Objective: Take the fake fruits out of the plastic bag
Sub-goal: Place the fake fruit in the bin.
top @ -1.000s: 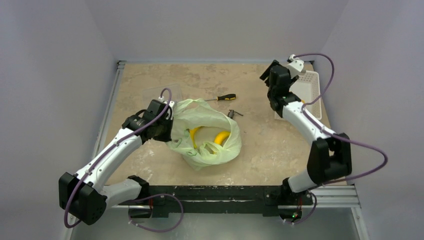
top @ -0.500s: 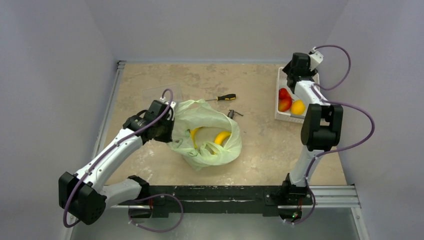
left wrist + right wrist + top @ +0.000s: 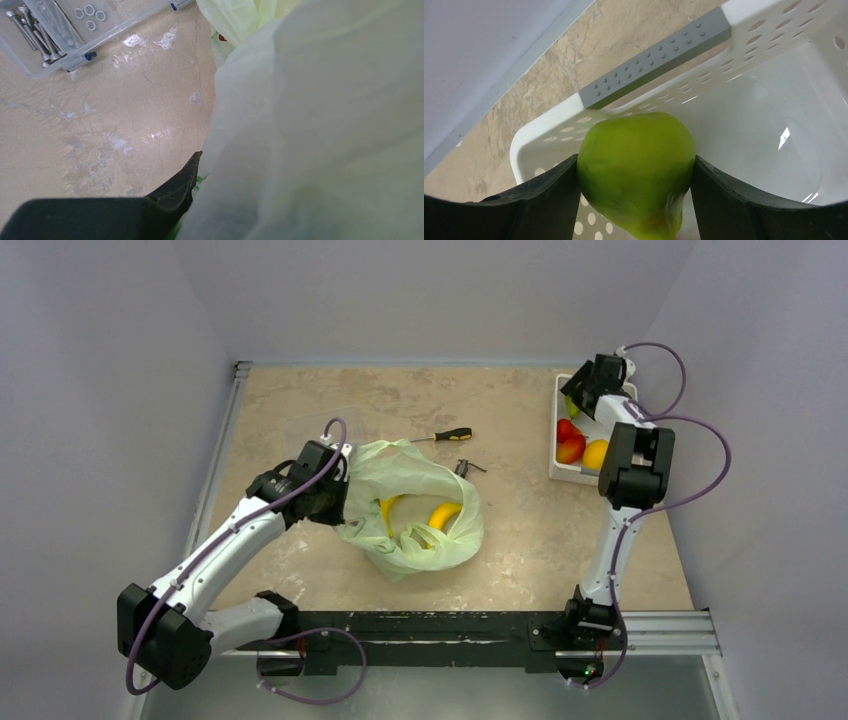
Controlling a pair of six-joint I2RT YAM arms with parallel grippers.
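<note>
You are, by my reading, getting past the middle of the unloading. The bag (image 3: pixel 415 505) is lying crumpled in the middle of the table (image 3: pixel 520 530) with its mouth gaping upward. Your left gripper (image 3: pixel 338 485) is clenching the film at the bag's left edge. In the left wrist view, pale plastic is filling most of the frame.

The basket (image 3: pixel 575 478) is sitting at the far right, well apart from the bag. Your right gripper (image 3: pixel 580 398) is hanging over the basket's far end, grasping the pear (image 3: pixel 636 170) between its fingers. That fruit is waiting only to be let go.

The red fruits (image 3: pixel 570 447) and an orange-yellow one (image 3: pixel 596 454) are lying together in the basket's near end. Inside the bag, the banana (image 3: pixel 388 510) and another yellow-orange fruit (image 3: pixel 444 514) are showing through the opening, so at least two are waiting for you. I cannot tell whether more is hiding under the folds.

Plain pale walls are closing the table in on three sides. The top is showing a beige, stone-like pattern, with whitish smears near the bag. A clear box of bolts (image 3: pixel 50 35) is sitting to the bag's far left. A screwdriver (image 3: pixel 445 435) is lying just beyond the bag, and a small dark metal piece (image 3: pixel 467 468) is resting beside the bag's far right edge.
</note>
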